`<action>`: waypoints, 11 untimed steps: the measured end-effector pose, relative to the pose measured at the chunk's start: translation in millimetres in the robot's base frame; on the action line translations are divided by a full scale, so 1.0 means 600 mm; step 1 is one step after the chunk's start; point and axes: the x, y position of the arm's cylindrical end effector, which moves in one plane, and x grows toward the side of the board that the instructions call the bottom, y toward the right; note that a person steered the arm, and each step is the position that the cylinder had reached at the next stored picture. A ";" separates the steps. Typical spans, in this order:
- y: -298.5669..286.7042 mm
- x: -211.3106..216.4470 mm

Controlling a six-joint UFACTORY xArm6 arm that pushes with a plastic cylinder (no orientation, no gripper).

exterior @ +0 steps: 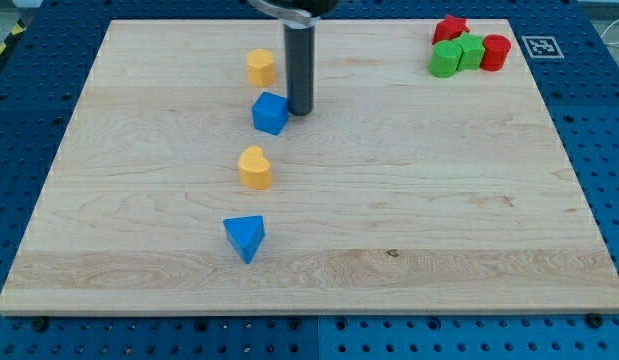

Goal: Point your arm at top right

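Now my tip touches blue cube.

A wooden board carries eight blocks: yellow, blue, red, green.

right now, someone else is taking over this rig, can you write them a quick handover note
My tip rests on the board just to the view's right of the blue cube, close to or touching it.
Yellow block sits above the cube, yellow heart and blue triangle below it, in a rough column.
Top right corner holds a cluster: two green blocks, red block and red cylinder.
Done: nothing yet; the tip is well left of that corner.
Left: move the tip up and to the view's right, stopping by the cluster.
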 end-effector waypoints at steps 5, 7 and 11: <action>0.189 -0.046; 0.243 -0.047; 0.436 -0.039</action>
